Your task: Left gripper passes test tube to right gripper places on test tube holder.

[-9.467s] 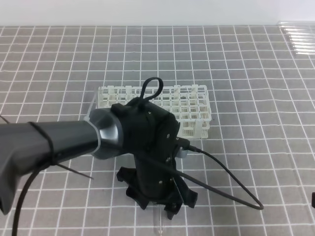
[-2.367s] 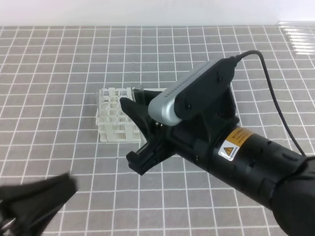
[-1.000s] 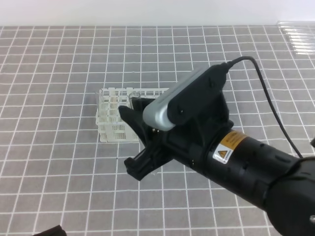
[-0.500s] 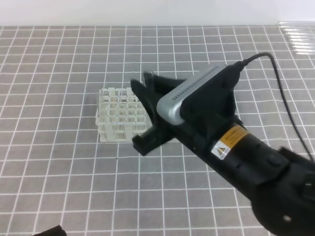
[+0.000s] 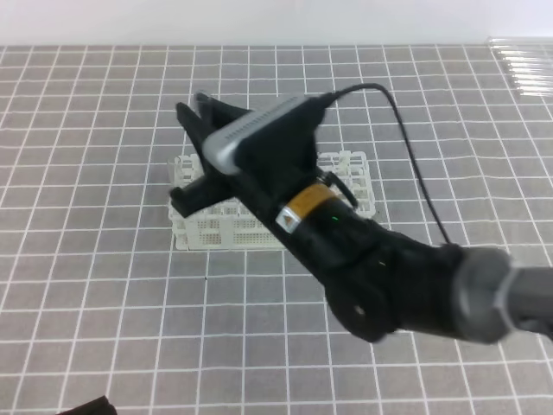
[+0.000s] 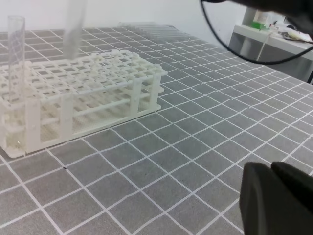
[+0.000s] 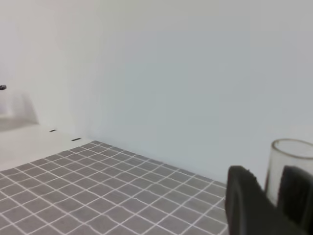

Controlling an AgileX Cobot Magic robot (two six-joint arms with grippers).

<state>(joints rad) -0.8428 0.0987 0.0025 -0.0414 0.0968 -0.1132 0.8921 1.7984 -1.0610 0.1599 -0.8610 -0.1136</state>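
Right end effector (image 7: 274,196) gripping test tube (image 7: 286,164), seemingly above test tube holder (image 5: 350,173)

Light is bright, even and diffuse in all three views, with only a faint soft shadow on the gridded mat (image 5: 104,285) under the white rack (image 5: 207,226). In the high view the right arm (image 5: 406,285) smears with motion blur toward its grey elbow, while its claw end stays fairly sharp. The left wrist view shows the black fingers (image 6: 279,200) close to the lens out of focus, the hanging glass tube (image 6: 73,29) blurred, and the right wrist view's wall washed pale.
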